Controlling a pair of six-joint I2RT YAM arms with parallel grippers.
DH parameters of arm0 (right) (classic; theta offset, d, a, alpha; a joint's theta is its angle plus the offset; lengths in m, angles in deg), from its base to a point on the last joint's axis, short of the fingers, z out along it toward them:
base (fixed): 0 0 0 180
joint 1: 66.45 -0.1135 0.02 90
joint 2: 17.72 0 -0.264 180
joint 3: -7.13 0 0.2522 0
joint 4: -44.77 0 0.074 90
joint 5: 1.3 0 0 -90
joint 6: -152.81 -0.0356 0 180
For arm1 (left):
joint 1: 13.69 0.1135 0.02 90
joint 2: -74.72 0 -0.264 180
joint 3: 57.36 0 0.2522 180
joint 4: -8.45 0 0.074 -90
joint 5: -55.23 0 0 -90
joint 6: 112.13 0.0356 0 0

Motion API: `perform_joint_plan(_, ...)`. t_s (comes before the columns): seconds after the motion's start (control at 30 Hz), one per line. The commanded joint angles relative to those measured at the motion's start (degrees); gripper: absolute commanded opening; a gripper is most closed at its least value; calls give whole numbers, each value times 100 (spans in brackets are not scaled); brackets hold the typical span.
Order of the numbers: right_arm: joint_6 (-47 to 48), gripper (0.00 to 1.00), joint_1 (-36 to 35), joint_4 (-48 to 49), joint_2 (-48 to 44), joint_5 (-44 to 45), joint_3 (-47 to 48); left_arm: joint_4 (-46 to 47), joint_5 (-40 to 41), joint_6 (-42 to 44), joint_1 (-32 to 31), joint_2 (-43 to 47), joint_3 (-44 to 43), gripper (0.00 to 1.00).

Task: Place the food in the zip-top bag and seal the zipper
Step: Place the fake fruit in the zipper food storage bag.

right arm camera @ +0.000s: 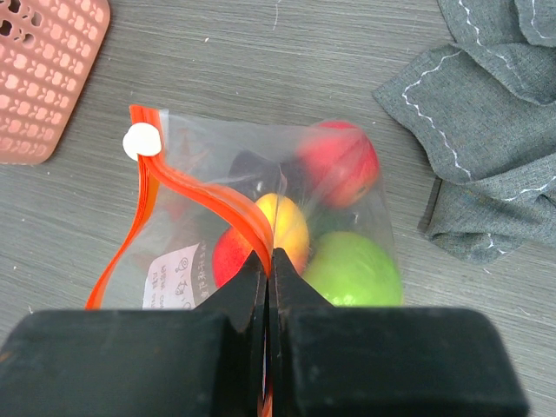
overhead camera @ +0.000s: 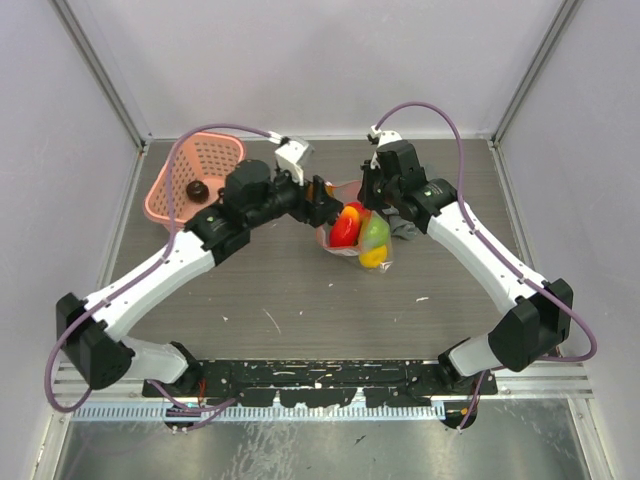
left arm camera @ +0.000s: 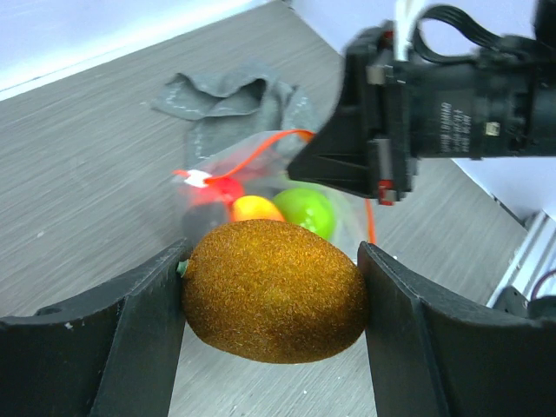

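My left gripper point(left arm camera: 271, 287) is shut on an orange fruit and holds it above the table, just left of the zip-top bag point(overhead camera: 357, 235). The clear bag point(right arm camera: 287, 208) holds red point(right arm camera: 343, 161), yellow-orange point(right arm camera: 282, 226), green point(right arm camera: 352, 269) and dark food. My right gripper point(right arm camera: 271, 261) is shut on the bag's orange zipper strip point(right arm camera: 208, 195), holding the mouth open. The white slider tab point(right arm camera: 142, 141) sits at the strip's far end. In the top view the left gripper point(overhead camera: 322, 201) and right gripper point(overhead camera: 372, 198) flank the bag.
A pink lattice basket point(overhead camera: 178, 190) at the back left holds a dark fruit point(overhead camera: 198, 190). A grey cloth point(right arm camera: 495, 130) lies crumpled just right of the bag. Grey walls enclose the table on three sides.
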Motion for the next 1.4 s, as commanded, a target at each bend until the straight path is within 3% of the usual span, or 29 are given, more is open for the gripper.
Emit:
perform_joint_plan(0.0,-96,1,14,257,-268,-151,230,708,-195,259,-237,-514,-43,48)
perform_joint_plan(0.33,-122,1,12,219,-199,-256,266,742,-225,403,-507,-1370,-208,49)
perform_joint_plan(0.53,-109,1,14,224,-190,-233,264,671,-199,460,-654,-1511,-112,69)
perform_joint_plan(0.83,-28,1,14,274,-164,-206,240,269,-236,464,-678,-1368,-211,90)
perform_joint_plan(1.03,1,1,14,311,-165,-156,186,-113,-17,390,-680,-1018,-372,92)
perform_joint_plan(1.37,36,1,14,418,-212,-65,33,-1160,1165,431,-390,-219,-560,96)
